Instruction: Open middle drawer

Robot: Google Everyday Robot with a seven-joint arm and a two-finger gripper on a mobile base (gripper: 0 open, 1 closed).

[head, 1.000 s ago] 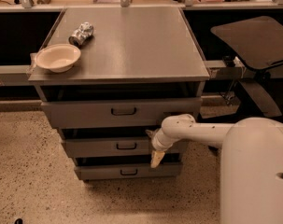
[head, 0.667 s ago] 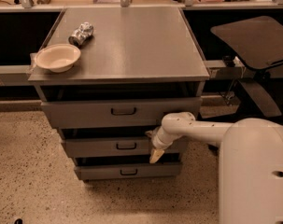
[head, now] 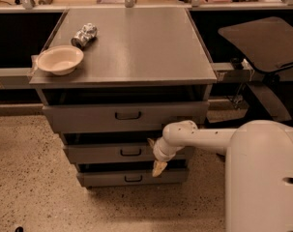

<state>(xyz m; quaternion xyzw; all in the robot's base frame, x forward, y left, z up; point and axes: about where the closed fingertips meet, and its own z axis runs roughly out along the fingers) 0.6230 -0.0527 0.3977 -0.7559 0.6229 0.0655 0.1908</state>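
Gripper (head: 159, 168) hangs tip-down before the right part of the middle drawer (head: 102, 153), right of its handle (head: 130, 152). Whether it grips anything cannot be told.

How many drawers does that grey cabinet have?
3, stacked under the tabletop: the top drawer, the middle drawer below it, and the bottom drawer nearest the floor. None look hidden. The tool hangs by the middle drawer's lower right edge.
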